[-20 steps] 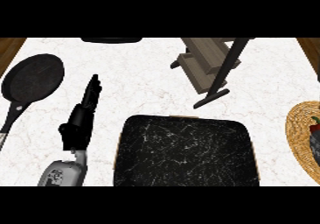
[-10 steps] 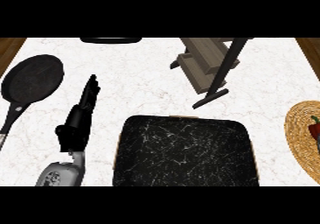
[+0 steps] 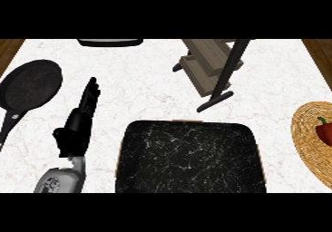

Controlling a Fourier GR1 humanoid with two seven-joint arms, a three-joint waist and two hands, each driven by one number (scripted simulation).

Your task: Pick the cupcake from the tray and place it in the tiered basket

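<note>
Black marble tray (image 3: 190,156) lies just right of my left robot hand (image 3: 78,129), fingers straight, holding nothing; no cupcake shows. Tiered basket (image 3: 210,68) stands beyond, up-right.

counter: white marble top (image 3: 155,68) with thin grey lines | floor: brown wood (image 3: 7,50) at both far corners | light: soft and even
</note>
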